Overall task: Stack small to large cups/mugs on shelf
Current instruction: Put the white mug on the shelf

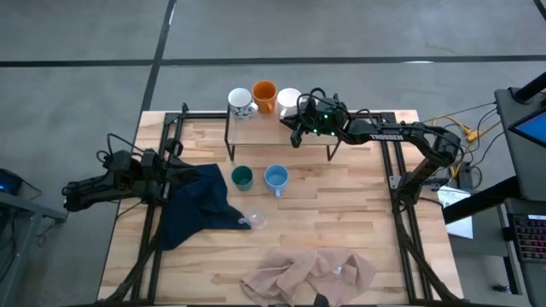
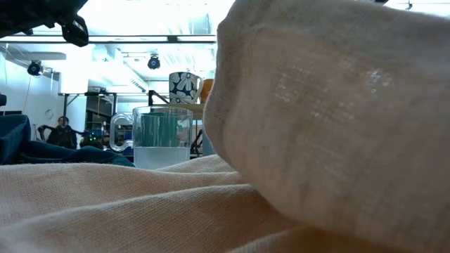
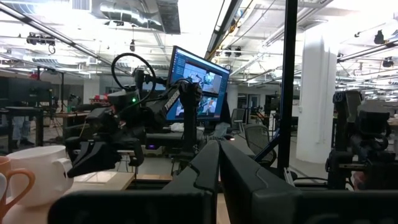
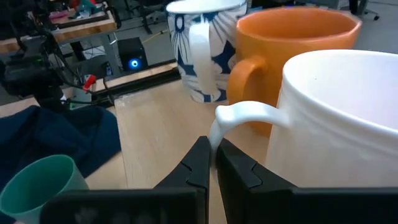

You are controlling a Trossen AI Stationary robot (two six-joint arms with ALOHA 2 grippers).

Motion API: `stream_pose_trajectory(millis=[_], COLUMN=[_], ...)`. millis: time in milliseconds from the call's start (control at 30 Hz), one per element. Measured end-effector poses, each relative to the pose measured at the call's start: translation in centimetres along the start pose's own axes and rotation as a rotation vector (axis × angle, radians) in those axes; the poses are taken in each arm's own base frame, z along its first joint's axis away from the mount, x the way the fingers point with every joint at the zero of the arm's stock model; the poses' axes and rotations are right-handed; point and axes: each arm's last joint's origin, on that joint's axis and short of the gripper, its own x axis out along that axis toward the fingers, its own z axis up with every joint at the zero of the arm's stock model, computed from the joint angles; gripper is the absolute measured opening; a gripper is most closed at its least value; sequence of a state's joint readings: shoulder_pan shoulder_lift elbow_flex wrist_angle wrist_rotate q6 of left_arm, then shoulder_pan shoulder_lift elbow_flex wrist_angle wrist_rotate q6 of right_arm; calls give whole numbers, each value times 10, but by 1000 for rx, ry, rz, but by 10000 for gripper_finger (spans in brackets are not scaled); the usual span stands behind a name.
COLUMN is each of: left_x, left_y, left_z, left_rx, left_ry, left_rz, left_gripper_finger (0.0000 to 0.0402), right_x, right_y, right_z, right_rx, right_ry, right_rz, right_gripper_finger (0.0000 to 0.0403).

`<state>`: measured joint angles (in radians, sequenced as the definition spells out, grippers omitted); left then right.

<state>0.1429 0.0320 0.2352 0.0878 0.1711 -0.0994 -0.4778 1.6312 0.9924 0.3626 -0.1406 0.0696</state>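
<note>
High view is showing the shelf (image 1: 281,128) at twelve o'clock, carrying the patterned mug (image 1: 241,102), orange mug (image 1: 264,95) and white mug (image 1: 288,101). Green mug (image 1: 242,177), blue mug (image 1: 275,177) and glass cup (image 1: 254,221) are waiting on the table. Right gripper (image 1: 298,130), fingers closed, is holding the white mug's handle. Left gripper (image 1: 189,171), fingers together, is idling at nine o'clock. Stiff, slick, breakable ceramic probably wants a rim or handle grip.

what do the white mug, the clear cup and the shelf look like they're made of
White mug: probably glazed ceramic; thick wall, smooth surface with a faint sheen.
Clear cup: looks like glass, though clear plastic can't be ruled out; the green mug shows through it.
Shelf: pale wood top with visible grain, matte; its thin black legs look like metal.
</note>
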Motion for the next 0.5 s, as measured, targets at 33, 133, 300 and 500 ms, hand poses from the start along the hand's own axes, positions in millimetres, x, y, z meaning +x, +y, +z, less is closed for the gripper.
stream_pose_trajectory(millis=[33,133,300,500], left_x=[0,0,0,0], left_y=[0,0,0,0], left_z=[0,0,0,0], left_rx=[0,-1,-3,-3], left_ry=[0,0,0,0], left_rz=[-1,0,0,0], left_gripper_finger=[0,0,0,0], right_x=[1,2,2,2], right_y=[0,0,-3,-5], right_z=[-1,-1,-1,-2], right_rx=[1,1,8,12], right_ry=[5,-2,-9,-3], right_rz=[0,1,-2,11], right_gripper_finger=[11,11,11,14])
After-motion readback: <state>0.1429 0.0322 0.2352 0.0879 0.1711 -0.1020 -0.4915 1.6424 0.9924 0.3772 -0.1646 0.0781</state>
